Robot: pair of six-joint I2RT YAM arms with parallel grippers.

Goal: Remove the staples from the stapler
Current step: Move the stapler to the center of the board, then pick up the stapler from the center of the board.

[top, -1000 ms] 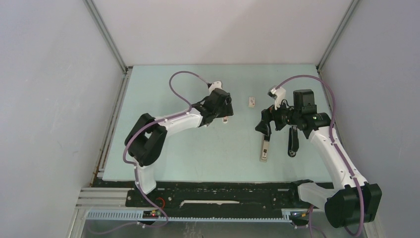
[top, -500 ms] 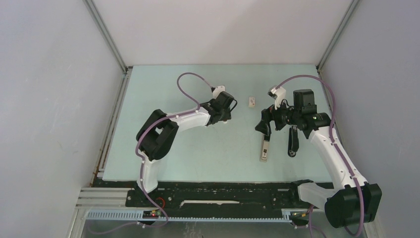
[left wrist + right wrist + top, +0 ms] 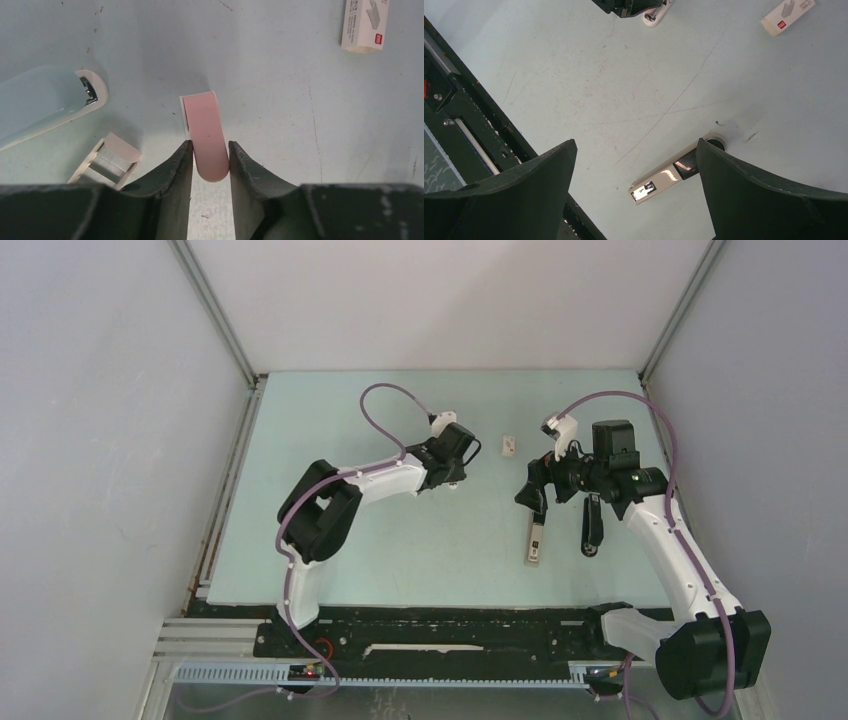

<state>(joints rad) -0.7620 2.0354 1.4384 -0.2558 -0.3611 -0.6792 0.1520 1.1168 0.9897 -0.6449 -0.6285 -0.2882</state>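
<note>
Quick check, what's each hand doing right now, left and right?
Left hand: closed on the pink stapler, a finger against each side.
Right hand: open, holding nothing.

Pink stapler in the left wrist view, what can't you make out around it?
- Left wrist: near end of the pink stapler in view between the left fingertips; any staples inside unseen.
- Left wrist: light blue stapler cut off by the left edge.
- Left wrist: block of staples, lower end behind a finger.
- Top external: pink stapler mostly under the left hand.
</note>
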